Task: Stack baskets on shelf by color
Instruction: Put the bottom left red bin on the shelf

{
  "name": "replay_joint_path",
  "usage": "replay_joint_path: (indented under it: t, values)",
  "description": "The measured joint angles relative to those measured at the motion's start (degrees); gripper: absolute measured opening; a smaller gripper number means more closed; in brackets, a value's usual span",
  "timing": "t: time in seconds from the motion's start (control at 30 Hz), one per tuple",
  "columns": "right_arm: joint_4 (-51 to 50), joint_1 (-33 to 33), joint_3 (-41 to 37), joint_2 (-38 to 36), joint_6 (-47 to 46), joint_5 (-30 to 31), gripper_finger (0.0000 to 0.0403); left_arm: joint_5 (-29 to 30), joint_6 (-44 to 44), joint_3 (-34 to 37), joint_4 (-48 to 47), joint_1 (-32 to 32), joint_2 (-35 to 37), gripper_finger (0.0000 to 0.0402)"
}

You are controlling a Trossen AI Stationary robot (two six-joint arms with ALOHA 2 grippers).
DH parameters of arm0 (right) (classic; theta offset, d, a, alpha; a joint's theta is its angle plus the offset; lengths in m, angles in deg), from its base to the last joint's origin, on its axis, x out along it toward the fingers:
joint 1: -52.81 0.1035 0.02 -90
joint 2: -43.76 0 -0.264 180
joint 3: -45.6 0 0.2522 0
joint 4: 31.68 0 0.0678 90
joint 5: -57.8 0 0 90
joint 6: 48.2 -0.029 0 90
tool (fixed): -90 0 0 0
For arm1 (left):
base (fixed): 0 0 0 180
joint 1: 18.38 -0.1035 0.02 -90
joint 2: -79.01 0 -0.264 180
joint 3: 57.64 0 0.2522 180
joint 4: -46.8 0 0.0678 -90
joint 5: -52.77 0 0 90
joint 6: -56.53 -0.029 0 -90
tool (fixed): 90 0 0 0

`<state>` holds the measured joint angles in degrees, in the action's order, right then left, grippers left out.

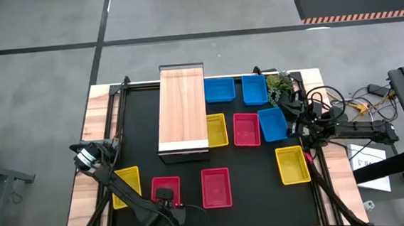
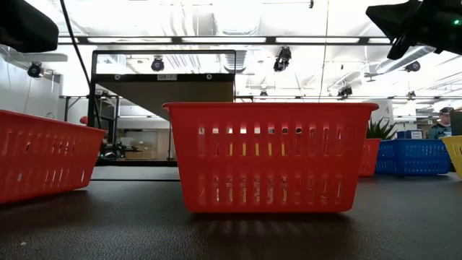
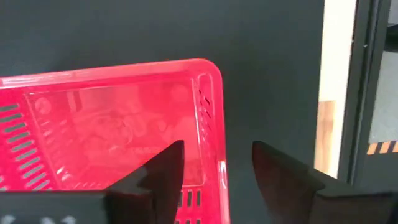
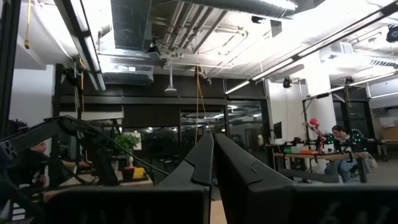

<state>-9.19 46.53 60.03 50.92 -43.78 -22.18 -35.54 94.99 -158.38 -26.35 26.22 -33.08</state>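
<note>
I am holding my left gripper (image 3: 217, 171) open astride a red basket's (image 3: 112, 134) rim, my right gripper (image 4: 213, 155) resting clenched, empty.

- We see a black tabletop (image 1: 139, 124) with wooden edges, carrying a shelf (image 1: 182, 109) with a wood-grain top.
- Directly on it lie nine baskets: three blue (image 1: 219, 90) (image 1: 254, 89) (image 1: 273, 124), three red (image 1: 246, 129) (image 1: 216, 187) (image 1: 166, 189), three yellow (image 1: 217, 130) (image 1: 292, 164) (image 1: 128, 182).
- A small plant (image 1: 279, 86) stands at the far right corner.
</note>
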Motion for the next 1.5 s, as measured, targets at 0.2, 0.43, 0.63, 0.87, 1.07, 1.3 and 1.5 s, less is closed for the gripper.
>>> replay_joint_path:
  t: [0.2, 0.43, 0.63, 0.87, 1.07, 1.3, 1.5]
  values:
    - [-0.06, 0.0, 0.0, 0.0, -0.75, 0.02, 0.0009, 0.2, 0.03, -0.14, 0.2, 0.0, 0.07, 0.0076]
    - [-0.44, 0.0, 0.0, 0.0, -1.44, 0.02, 0.0009, 0.19, 0.13, -0.47, 3.09, 0.0, 0.46, 0.0008]
    - [-1.43, 0.0, 0.0, 0.0, -1.44, 0.01, 0.0009, 0.18, 0.19, -6.76, 1.78, -0.56, 0.52, 0.0003]
    - [-1.55, 0.0, 0.0, 0.02, -1.44, 0.02, 0.0009, 3.42, 0.23, -17.97, 1.42, -2.5, 1.07, 0.0002]
    - [-1.57, 0.0, 0.0, 0.02, -2.1, 0.02, 0.0009, 6.42, 0.15, -29.09, 1.42, -4.13, 1.71, 0.0002]
    - [-1.57, 0.0, 0.0, 0.02, -2.4, 0.02, 0.0009, 13.97, -0.13, -39.89, -0.54, -4.56, 2.16, 0.0002]
    - [-1.64, 0.0, 0.0, 0.04, -2.49, 0.02, 0.0009, 25.89, -2.18, -46.86, 1.74, -6.98, 3.64, 0.0002]
